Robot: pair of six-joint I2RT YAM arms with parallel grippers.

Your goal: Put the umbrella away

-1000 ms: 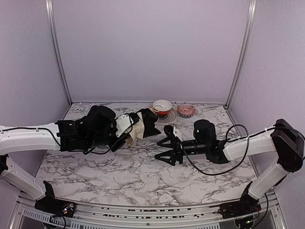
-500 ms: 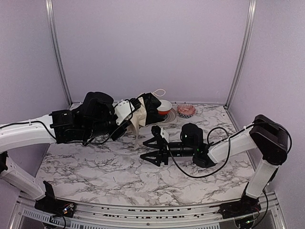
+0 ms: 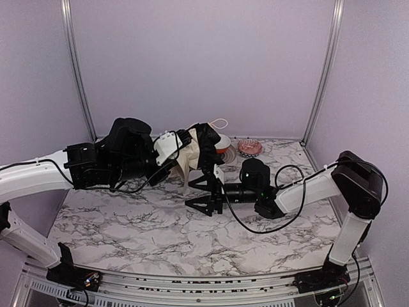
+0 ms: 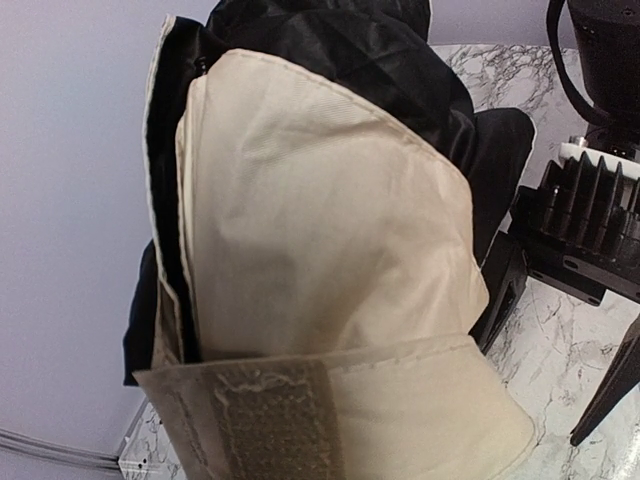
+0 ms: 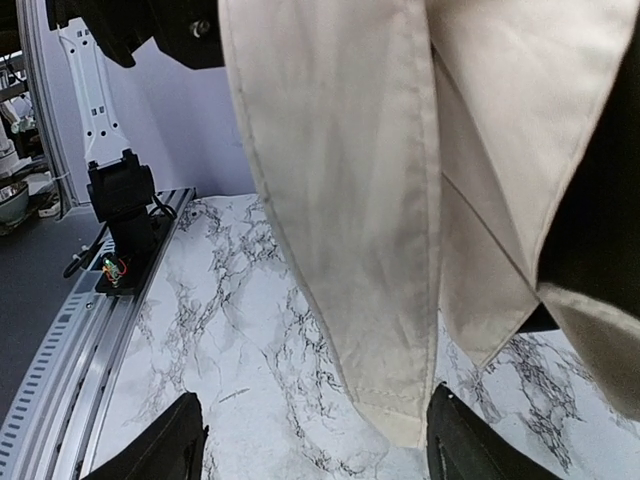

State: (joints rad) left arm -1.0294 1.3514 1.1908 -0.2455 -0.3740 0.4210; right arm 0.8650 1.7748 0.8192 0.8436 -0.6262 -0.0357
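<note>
The umbrella (image 3: 186, 161) hangs above the table, cream fabric drooping with black folds (image 3: 206, 142) to its right. My left gripper (image 3: 183, 144) holds it aloft; its fingers are buried in the fabric. In the left wrist view the cream fabric (image 4: 320, 230) and a Velcro strap (image 4: 275, 420) fill the frame and hide the fingers. My right gripper (image 3: 200, 195) is wide open, just below and right of the hanging fabric. In the right wrist view a cream flap (image 5: 370, 250) hangs down between its spread fingertips (image 5: 185, 440), apart from them. The handle is hidden.
A red-and-white bowl on a grey plate (image 3: 222, 155) sits behind the umbrella at the back. A small pink patterned dish (image 3: 249, 148) lies to its right. The left arm's base (image 5: 125, 215) and the front rail show in the right wrist view.
My left arm has lifted the umbrella up, off the table. My right gripper has moved left and now sits open under the hanging fabric.
</note>
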